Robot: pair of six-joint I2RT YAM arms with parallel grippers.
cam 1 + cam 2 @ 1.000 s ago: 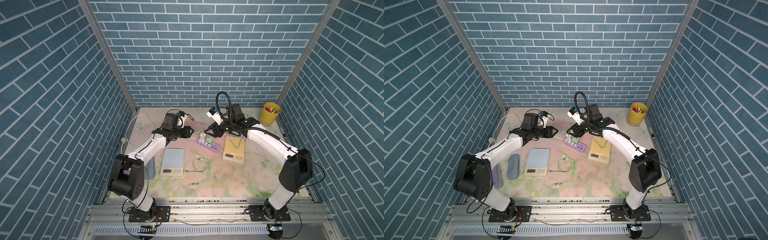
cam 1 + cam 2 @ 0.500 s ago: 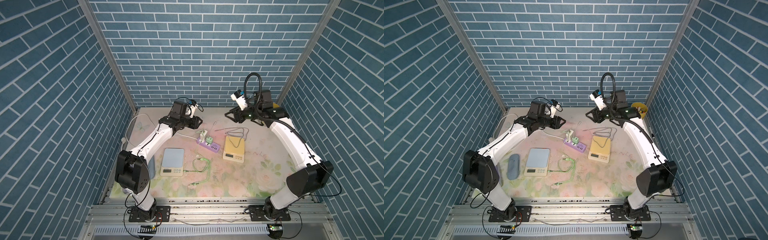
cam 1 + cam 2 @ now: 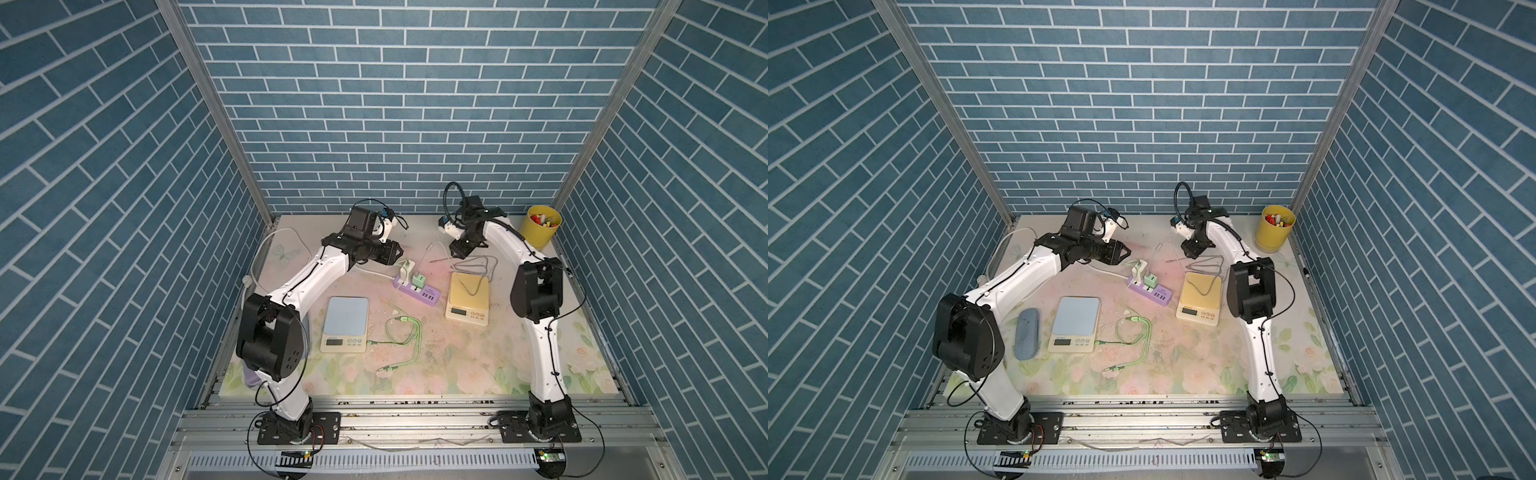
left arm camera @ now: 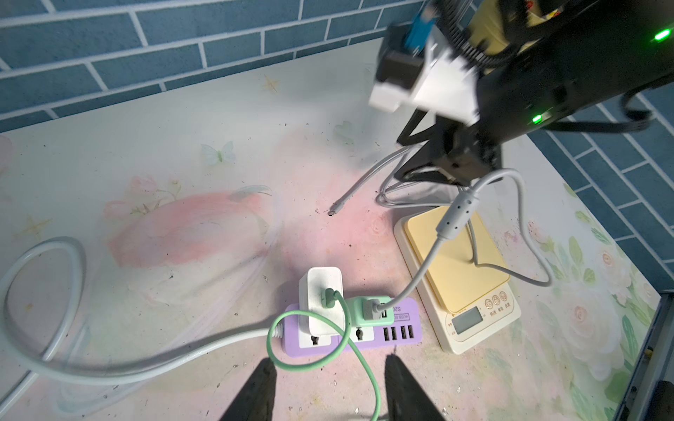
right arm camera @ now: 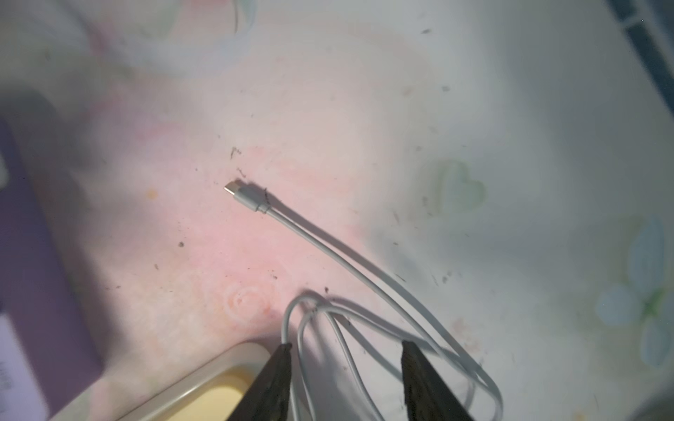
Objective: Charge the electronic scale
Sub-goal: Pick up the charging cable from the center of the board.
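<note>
Brick walls hem three sides; left pincer, right pincer both spread above mat.

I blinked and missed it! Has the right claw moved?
Yes. The right claw has moved away from the purple power strip and now hangs behind the yellow scale, over the grey cable.

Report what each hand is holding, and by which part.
Nothing is held. The left hand is open near the power strip; the right hand is open over the grey cable, with loops between the jaws, unclamped.
</note>
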